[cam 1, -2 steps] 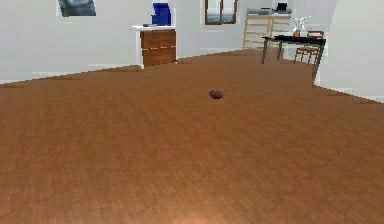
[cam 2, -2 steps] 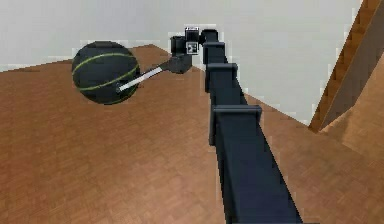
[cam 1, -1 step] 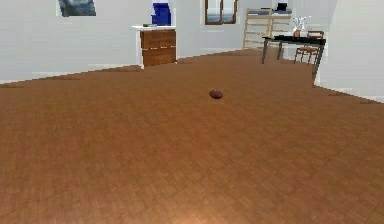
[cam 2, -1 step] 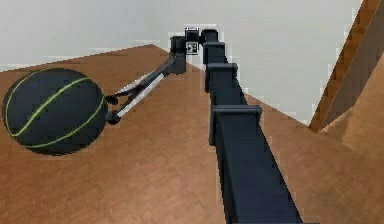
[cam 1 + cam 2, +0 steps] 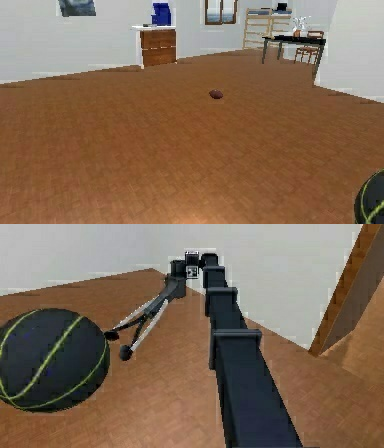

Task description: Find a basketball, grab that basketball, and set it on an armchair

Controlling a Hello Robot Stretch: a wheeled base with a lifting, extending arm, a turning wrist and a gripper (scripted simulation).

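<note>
The gripper (image 5: 117, 340) sits at the far end of the extended arm (image 5: 235, 354), with its two thin fingers (image 5: 126, 350) angled down and left toward the wood floor (image 5: 150, 414). I cannot tell from the arm side view whether the fingers hold anything, though the basketball (image 5: 50, 359) is right at the fingertips. So I cannot judge whether this is the grab step or a carry. The basketball is near the robot, at the arm side view's left, and the basketball (image 5: 372, 198) also appears at the near right corner of the forward view. It is a dark, almost black sphere with thin yellow-green seam lines curving across it. Farther out, a small dark brown object (image 5: 216, 94) lies on the floor mid-room. At the far wall stands a wooden dresser (image 5: 158, 47) carrying a blue item (image 5: 161, 13), and a dark desk (image 5: 293, 42) stands to the right.
</note>
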